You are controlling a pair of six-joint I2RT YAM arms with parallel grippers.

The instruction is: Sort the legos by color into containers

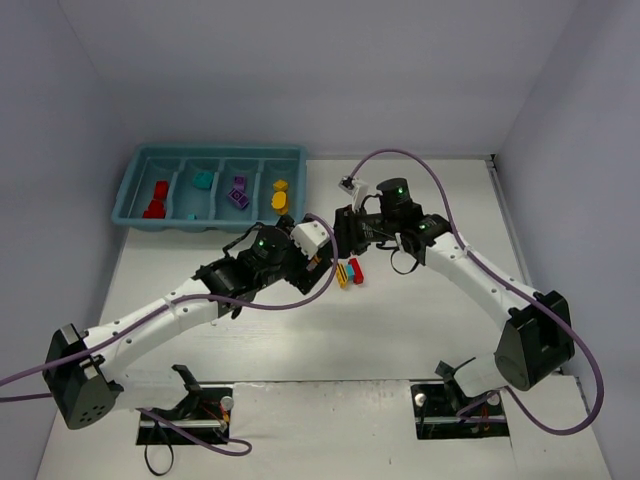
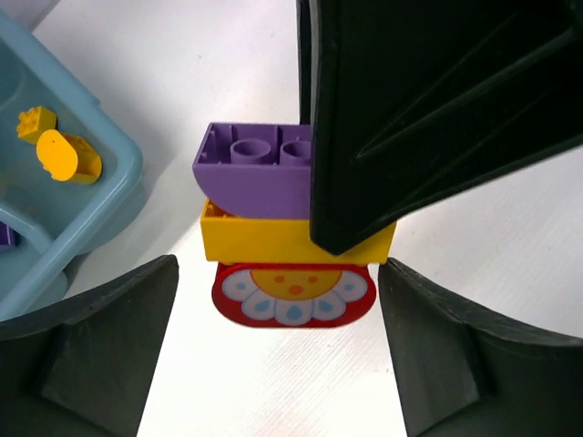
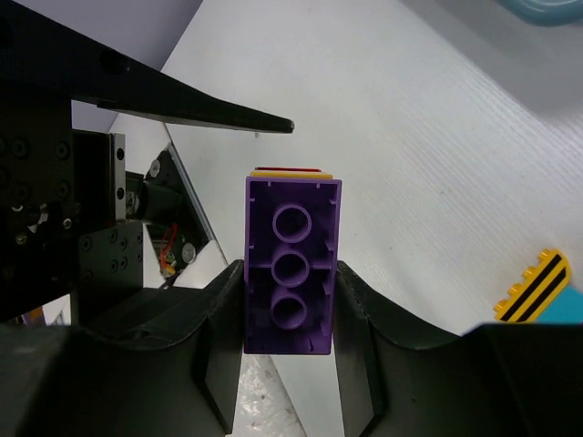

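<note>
— Lego stack, purple, yellow and red-flower plastic bricks. Likely light, rigid and slick, so best pinched on the flat sides. Location?
— Over white table. Right hand is clamped on the purple end; left hand gapes round the flower end, not touching. Teal four-compartment plastic tray has sorted pieces: red, teal, purple, yellow, one colour each.

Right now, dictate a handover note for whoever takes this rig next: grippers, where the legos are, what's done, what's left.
Left gripper: open, a finger on either side of the stack, neither touching it.
Right gripper: shut on the stack of a purple brick, a yellow brick and a red flower piece.
Tray: red, teal, purple and yellow pieces lie in separate compartments.
Left to do: split the stack and sort it, then sort the loose pieces on the table by the grippers.
</note>
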